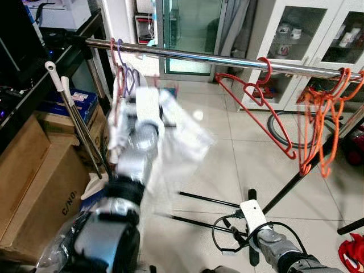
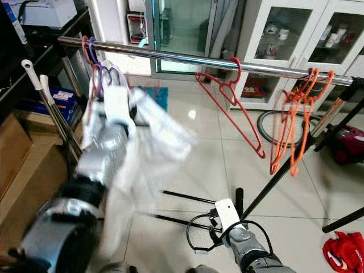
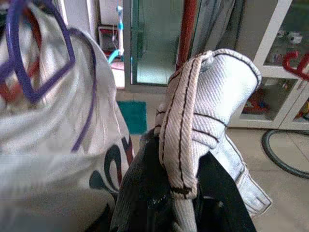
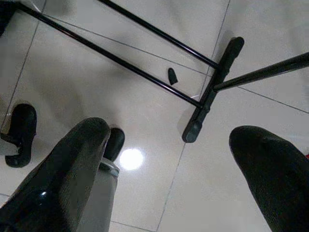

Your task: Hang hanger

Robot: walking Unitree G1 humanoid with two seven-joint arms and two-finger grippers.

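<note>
A steel rail [image 1: 227, 60] crosses the scene at head height. My left arm is raised to the rail's left end, carrying a white garment [image 1: 182, 136] on a red hanger [image 3: 36, 72]. The hanger's hook [image 1: 121, 57] is at the rail, beside other hooks. Motion blur hides whether it rests on the bar. In the left wrist view my left gripper [image 3: 176, 203] is shut on a white woven fold of the garment [image 3: 193, 106]. A red hanger [image 1: 256, 96] and several orange hangers [image 1: 324, 114] hang further right. My right gripper [image 4: 169, 183] hangs low over the tiled floor, open and empty.
Cardboard boxes [image 1: 34, 182] and leaning white poles [image 1: 74, 114] stand at the left. The rack's black floor bars [image 1: 210, 200] lie ahead of my right arm. A glass cabinet [image 1: 318, 40] stands behind, and a red cloth [image 1: 352, 253] lies at the lower right.
</note>
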